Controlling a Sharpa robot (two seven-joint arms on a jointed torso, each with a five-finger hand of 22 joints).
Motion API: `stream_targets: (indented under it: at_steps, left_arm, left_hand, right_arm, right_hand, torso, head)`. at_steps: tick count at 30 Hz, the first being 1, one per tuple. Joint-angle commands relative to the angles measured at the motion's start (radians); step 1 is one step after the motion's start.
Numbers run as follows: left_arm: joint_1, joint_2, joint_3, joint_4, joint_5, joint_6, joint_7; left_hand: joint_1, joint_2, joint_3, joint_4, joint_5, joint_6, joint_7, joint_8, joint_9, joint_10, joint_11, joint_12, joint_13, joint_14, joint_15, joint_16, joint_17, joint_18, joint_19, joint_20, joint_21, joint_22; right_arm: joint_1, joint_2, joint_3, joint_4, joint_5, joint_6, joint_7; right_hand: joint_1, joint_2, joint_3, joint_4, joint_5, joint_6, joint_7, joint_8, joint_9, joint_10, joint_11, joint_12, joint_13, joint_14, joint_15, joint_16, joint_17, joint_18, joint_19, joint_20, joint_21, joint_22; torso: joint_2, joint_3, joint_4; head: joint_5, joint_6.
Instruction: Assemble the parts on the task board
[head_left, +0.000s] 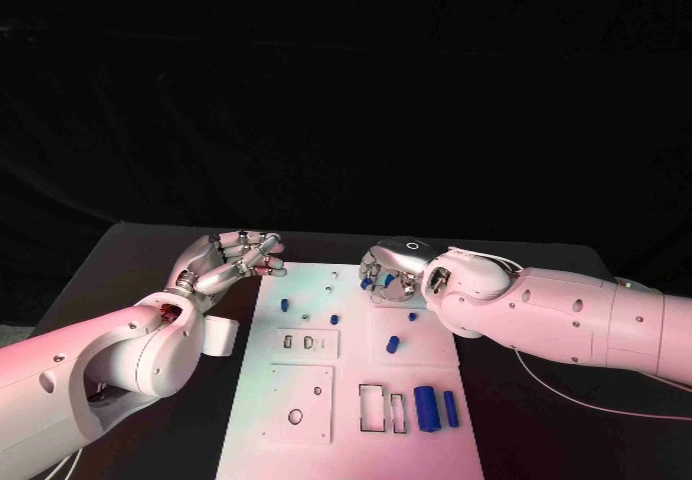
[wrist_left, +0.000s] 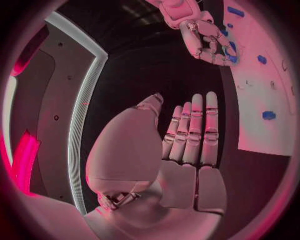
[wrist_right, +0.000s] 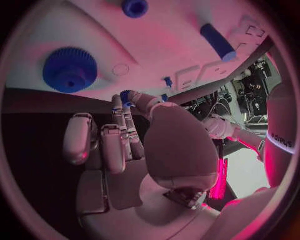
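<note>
On the black surface (head_left: 159, 250) the white task board (head_left: 353, 385) lies in the middle, and you can place everything else from it. Your right hand (head_left: 389, 272) hangs over the board's far end with its fingers curled in toward a small blue part (wrist_right: 127, 96). In the right wrist view that part sits right at the fingertips, so it looks pinched between thumb and finger, though the contact itself is too small for you to be sure. A blue gear (wrist_right: 70, 69) rests flat on the board just beyond that hand. My reading is that the hand has just picked up the pinched part and is carrying it away from the gear.

Your left hand (head_left: 231, 262) waits off the board's far left corner, above the dark surface, fingers slightly bent and close together, holding nothing. It seems parked there to stay clear of the work.

Two blue cylinders (head_left: 434, 407) lie side by side at the board's near right, beside its rectangular slots, not yet fitted. A shorter blue peg (head_left: 392, 344) lies mid-board.
</note>
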Motion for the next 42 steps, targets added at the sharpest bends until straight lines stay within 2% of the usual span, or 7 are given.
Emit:
stream_targets:
  at_steps: [1,9,14,22,28,42]
  left_arm:
    - [0.002,0.001,0.001,-0.001,0.004,0.019,0.000]
    - [0.002,0.004,0.001,0.000,0.004,0.020,-0.002]
    - [0.002,0.008,0.001,0.001,0.004,0.022,-0.003]
    - [0.002,0.011,0.001,0.001,0.004,0.023,-0.005]
    - [0.003,0.012,0.001,0.000,0.004,0.024,-0.006]
    - [0.004,0.012,0.001,-0.002,0.004,0.025,-0.007]
  left_hand:
    - [-0.010,0.003,0.005,-0.001,-0.005,-0.010,0.005,-0.006,0.001,-0.008,-0.001,-0.004,-0.001,-0.007,0.000,0.005,0.002,0.019,0.002,0.000,0.004,0.001]
    - [-0.010,0.003,0.005,-0.001,-0.005,-0.010,0.005,-0.006,0.001,-0.008,-0.001,-0.004,-0.001,-0.007,0.000,0.005,0.002,0.019,0.002,0.000,0.004,0.001]
    - [-0.010,0.003,0.005,-0.001,-0.005,-0.010,0.005,-0.006,0.001,-0.008,-0.001,-0.004,-0.001,-0.007,0.000,0.005,0.002,0.019,0.002,0.000,0.004,0.001]
    - [-0.010,0.003,0.005,-0.001,-0.005,-0.011,0.006,-0.006,0.001,-0.009,0.000,-0.006,-0.001,-0.008,0.000,0.006,0.003,0.019,0.002,0.000,0.005,0.001]
    - [-0.010,0.003,0.005,-0.001,-0.005,-0.011,0.006,-0.006,0.001,-0.009,0.000,-0.006,-0.001,-0.008,0.000,0.006,0.003,0.019,0.002,0.000,0.005,0.001]
    - [-0.010,0.003,0.005,-0.001,-0.005,-0.011,0.006,-0.006,0.001,-0.010,0.000,-0.006,-0.001,-0.008,0.000,0.006,0.003,0.019,0.001,0.001,0.005,0.001]
  right_arm:
    - [0.004,0.019,0.001,-0.016,0.003,-0.098,-0.039]
    - [0.010,0.082,0.002,-0.077,0.005,-0.115,-0.044]
    - [0.011,0.113,0.002,-0.108,0.009,-0.116,-0.046]
    - [0.008,0.147,0.002,-0.146,0.018,-0.098,-0.040]
    - [0.004,0.158,0.001,-0.157,0.021,-0.079,-0.036]
    - [0.000,0.158,0.000,-0.162,0.023,-0.028,-0.031]
  right_hand:
    - [-0.004,0.003,0.007,0.000,0.002,0.002,-0.007,0.010,0.045,0.006,-0.002,-0.005,-0.001,0.057,-0.002,0.003,0.004,-0.018,-0.001,-0.006,0.006,0.001]
    - [-0.004,0.000,0.010,-0.003,0.000,0.000,-0.007,0.010,0.048,0.003,-0.002,-0.006,-0.002,0.057,-0.002,0.004,0.005,-0.018,0.000,-0.006,0.008,0.003]
    - [-0.005,-0.001,0.011,-0.003,-0.001,-0.002,-0.006,0.010,0.049,0.001,-0.001,-0.007,-0.002,0.058,-0.002,0.005,0.007,-0.018,-0.001,-0.005,0.008,0.003]
    - [-0.005,-0.001,0.013,-0.003,-0.002,-0.004,-0.005,0.010,0.050,-0.001,-0.001,-0.008,-0.002,0.057,-0.002,0.005,0.005,-0.018,-0.001,-0.005,0.008,0.004]
    - [-0.005,-0.002,0.013,-0.004,-0.002,-0.005,-0.005,0.010,0.051,-0.001,0.000,-0.008,-0.003,0.058,-0.001,0.006,0.007,-0.018,-0.001,-0.005,0.009,0.005]
    - [-0.007,-0.003,0.015,-0.003,-0.004,-0.006,-0.004,0.010,0.052,-0.002,0.000,-0.007,-0.003,0.057,-0.001,0.005,0.004,-0.018,-0.002,-0.005,0.008,0.004]
  torso:
    - [0.003,-0.0008,0.0055]
    - [0.006,-0.0029,0.0123]
    - [0.008,-0.0071,0.0226]
    - [0.011,-0.0117,0.0331]
    - [0.013,-0.0125,0.0375]
    - [0.015,-0.0140,0.0378]
  head:
    - [0.000,0.004]
    - [-0.001,0.005]
    - [-0.008,0.002]
    - [-0.015,-0.001]
    - [-0.015,-0.003]
    - [-0.016,-0.004]
